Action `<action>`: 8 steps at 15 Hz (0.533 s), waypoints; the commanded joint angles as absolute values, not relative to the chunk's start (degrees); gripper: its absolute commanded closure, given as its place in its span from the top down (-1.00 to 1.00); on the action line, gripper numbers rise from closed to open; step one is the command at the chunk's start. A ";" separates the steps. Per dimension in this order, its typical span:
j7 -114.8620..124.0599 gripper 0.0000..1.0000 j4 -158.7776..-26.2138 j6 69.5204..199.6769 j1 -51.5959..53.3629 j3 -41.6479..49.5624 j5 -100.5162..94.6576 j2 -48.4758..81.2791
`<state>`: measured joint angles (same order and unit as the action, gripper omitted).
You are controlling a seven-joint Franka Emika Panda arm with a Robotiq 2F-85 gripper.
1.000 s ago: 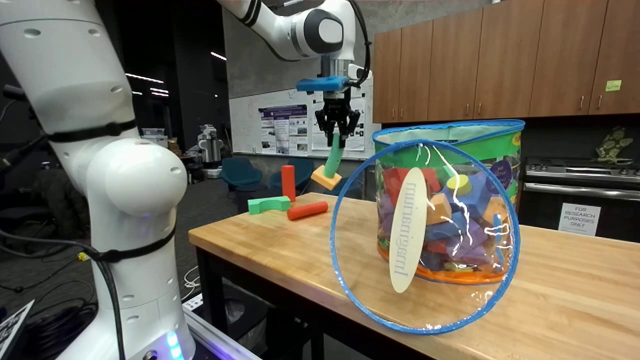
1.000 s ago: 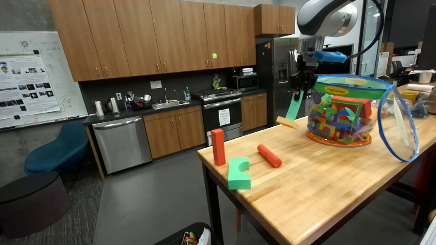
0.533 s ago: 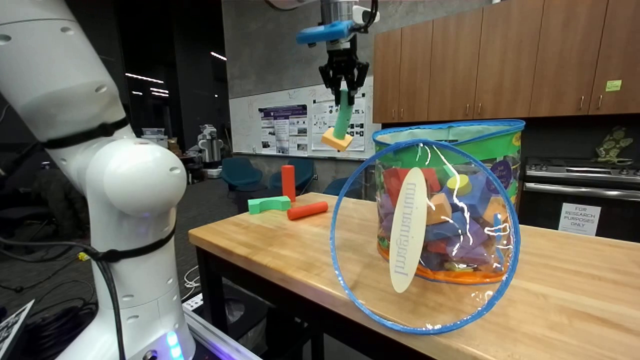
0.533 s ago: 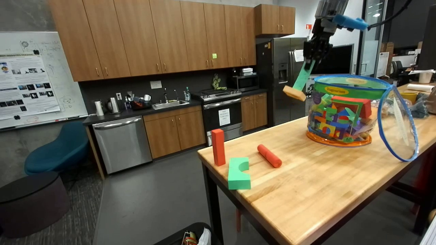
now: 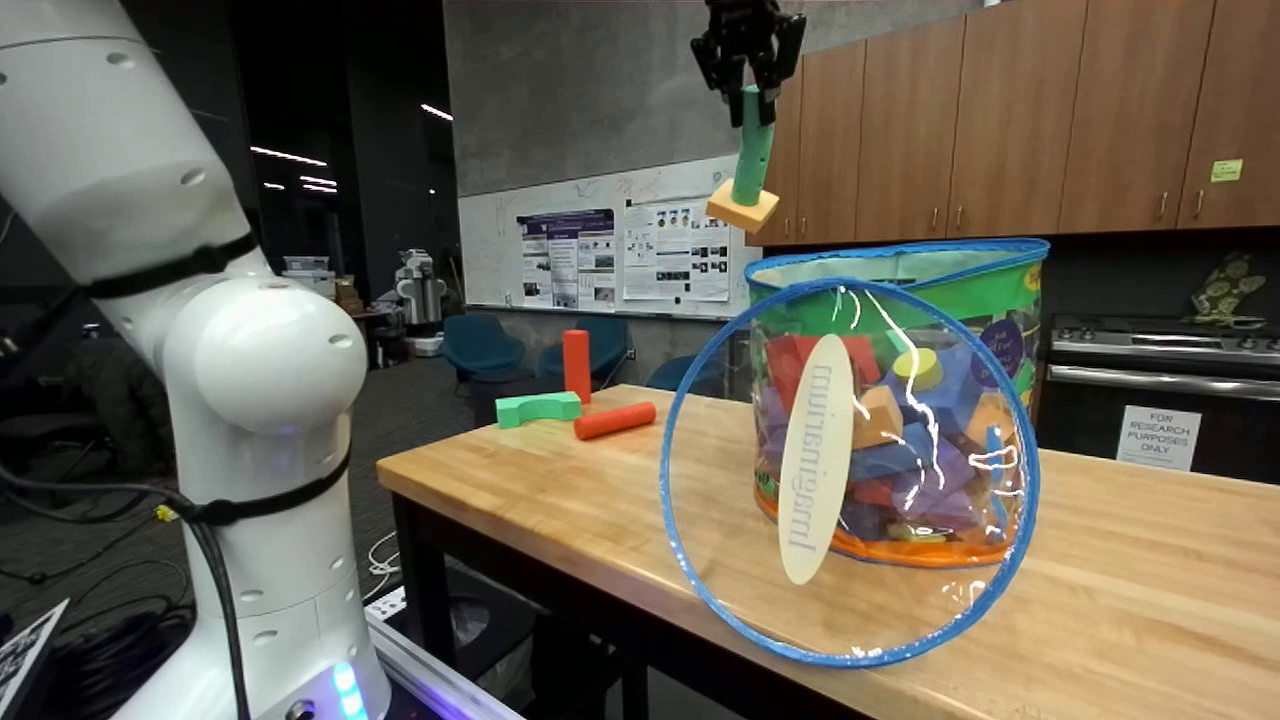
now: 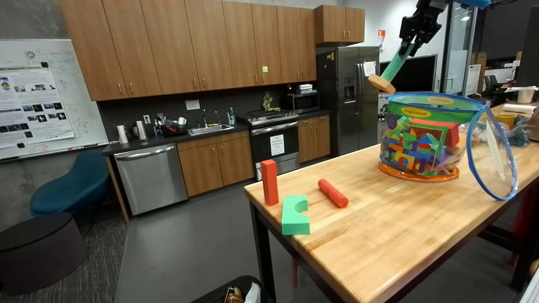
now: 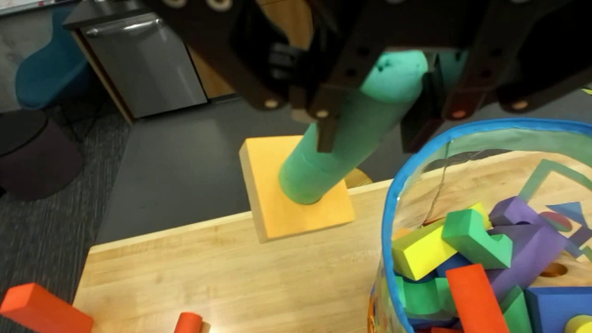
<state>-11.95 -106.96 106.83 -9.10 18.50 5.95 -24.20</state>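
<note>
High over the counter (image 6: 379, 227), the pincer (image 5: 752, 108) clamps the upper end of a green cylinder (image 5: 753, 160), and I see a flat orange block (image 7: 286, 215) at the cylinder's lower end, the pair leaning slightly. They hover above rim level of a clear tub (image 6: 396, 106), near its edge. Coloured blocks (image 7: 476, 296) lie heaped inside it, and its round, blue-edged lid (image 6: 496, 147) hangs open at its side. Well apart from the tub, near the counter's end, a red block (image 6: 270, 183) stands upright, with a notched green block (image 6: 294, 221) and a red cylinder (image 6: 333, 193) lying close by.
</note>
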 commanded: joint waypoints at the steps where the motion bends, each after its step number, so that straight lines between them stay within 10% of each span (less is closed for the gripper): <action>1: -9.91 -0.71 -103.38 105.87 -11.16 19.69 5.56 -20.95; 8: -3.53 -0.71 -101.67 105.59 -15.93 20.55 0.81 -15.90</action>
<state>-5.83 -104.28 106.87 -14.41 20.18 1.88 -18.89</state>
